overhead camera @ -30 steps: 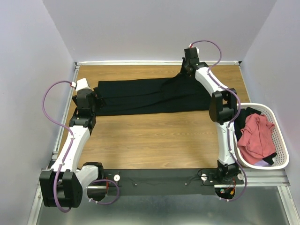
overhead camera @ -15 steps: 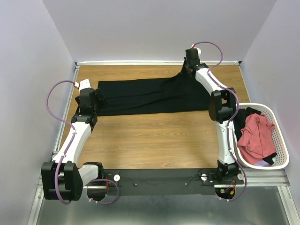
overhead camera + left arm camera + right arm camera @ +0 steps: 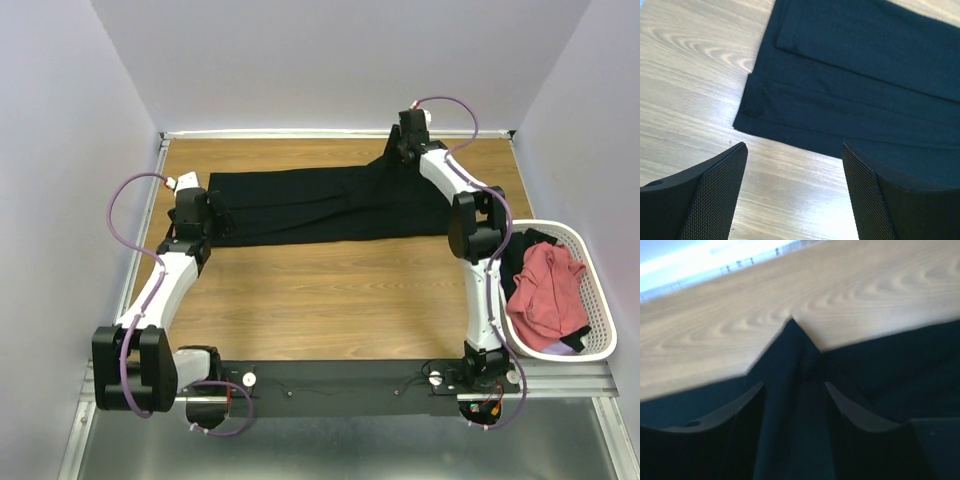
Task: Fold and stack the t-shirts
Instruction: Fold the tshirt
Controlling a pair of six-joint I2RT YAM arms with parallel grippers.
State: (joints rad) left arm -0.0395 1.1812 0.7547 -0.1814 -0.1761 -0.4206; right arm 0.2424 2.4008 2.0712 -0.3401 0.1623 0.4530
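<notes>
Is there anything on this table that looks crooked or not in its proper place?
Yes. The black t-shirt lies as a flat folded band, but its far edge juts out in a pointed peak at the right gripper, so that edge is not straight. Nothing else stands out.

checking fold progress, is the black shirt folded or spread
Folded lengthwise: the black shirt is a narrow band with layered edges at its end.

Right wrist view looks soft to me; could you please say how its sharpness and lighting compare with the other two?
Right wrist: blurred throughout, blown-out band at the top, black t-shirt a featureless mass. Left wrist: sharp, its folds readable, glare on the table. Top external: evenly lit, clear.
</notes>
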